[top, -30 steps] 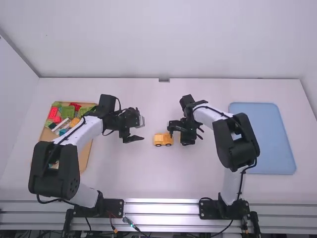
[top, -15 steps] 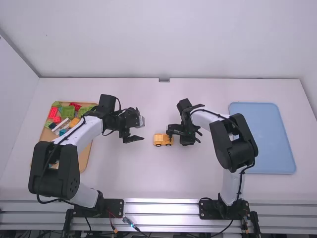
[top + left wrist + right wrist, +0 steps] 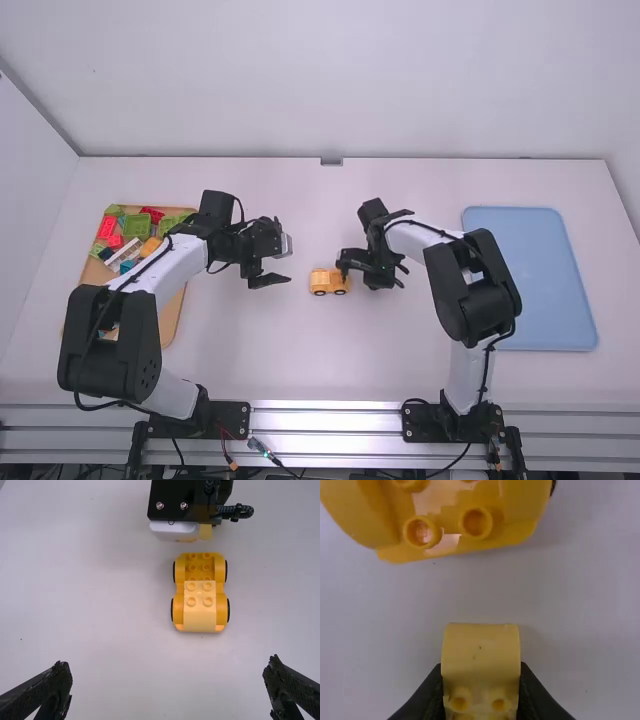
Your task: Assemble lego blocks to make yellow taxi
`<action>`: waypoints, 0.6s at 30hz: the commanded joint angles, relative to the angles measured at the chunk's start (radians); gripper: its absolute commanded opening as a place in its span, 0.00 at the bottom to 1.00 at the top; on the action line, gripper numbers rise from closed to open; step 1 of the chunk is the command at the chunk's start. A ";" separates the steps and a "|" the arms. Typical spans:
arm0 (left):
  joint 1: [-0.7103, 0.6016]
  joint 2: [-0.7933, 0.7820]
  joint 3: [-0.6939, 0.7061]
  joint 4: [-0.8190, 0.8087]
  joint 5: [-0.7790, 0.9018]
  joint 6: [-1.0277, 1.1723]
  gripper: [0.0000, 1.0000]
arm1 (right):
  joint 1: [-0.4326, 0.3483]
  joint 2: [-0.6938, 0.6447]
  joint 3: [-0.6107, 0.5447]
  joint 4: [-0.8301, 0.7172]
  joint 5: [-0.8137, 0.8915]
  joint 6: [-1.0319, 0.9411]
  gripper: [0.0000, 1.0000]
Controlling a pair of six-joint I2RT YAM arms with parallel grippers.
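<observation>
Wheeled base: in the high view, the yellow wheeled base [image 3: 329,288] is seen on the desk [image 3: 250,350], between both arms.
Left fingers: the left fingers [image 3: 268,280] are held apart, empty, beside the wheeled base.
Right fingers: the right fingers [image 3: 352,258] are placed at the base's other end.
Seated block: in the left wrist view, one end of the base is covered by a pale yellow block [image 3: 200,615]; it should be left undisturbed.
Bare studs: the studs [image 3: 206,568] are exposed at the end nearest the right fingers, probably the intended seat.
Held block: in the right wrist view, a yellow two-stud-wide block [image 3: 480,652] is gripped between the right fingers, just beside the base.
Alignment: the base's edge looks slightly skewed to the block; a small wrist turn is advised before lowering.
Press: the block should be lifted clear, centred over the studs, then pressed straight down; if pushed sideways, the base could roll.
</observation>
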 commanded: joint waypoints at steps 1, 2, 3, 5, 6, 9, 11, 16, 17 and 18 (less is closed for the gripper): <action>0.000 -0.010 -0.010 0.000 0.011 0.006 0.99 | 0.003 0.018 -0.008 -0.004 -0.003 0.092 0.11; 0.000 -0.010 -0.010 0.008 0.011 0.007 0.99 | 0.003 0.018 -0.008 -0.005 -0.006 0.167 0.08; 0.000 -0.010 -0.010 0.011 0.011 0.006 0.99 | 0.003 0.018 -0.008 -0.005 -0.006 0.188 0.09; 0.000 -0.010 -0.010 0.037 0.011 0.006 0.99 | 0.003 0.018 -0.008 -0.004 -0.006 0.339 0.02; 0.000 -0.010 -0.010 0.049 0.012 0.006 0.99 | 0.003 0.018 -0.008 -0.005 -0.006 0.390 0.01; 0.000 -0.010 -0.010 0.089 0.012 0.006 0.99 | 0.003 0.018 -0.008 0.006 -0.001 0.599 0.00; 0.000 -0.010 -0.010 0.123 0.012 0.006 0.99 | 0.003 0.018 -0.008 0.023 -0.002 0.759 0.00; 0.000 -0.010 -0.010 0.160 0.011 0.006 0.99 | -0.007 0.018 0.015 0.013 -0.002 1.051 0.00; 0.000 -0.010 -0.010 0.163 0.010 0.006 0.99 | -0.018 0.018 0.026 0.010 -0.003 1.163 0.00; 0.000 -0.010 -0.010 0.159 0.010 0.006 0.99 | -0.026 0.018 0.034 0.013 -0.001 1.264 0.00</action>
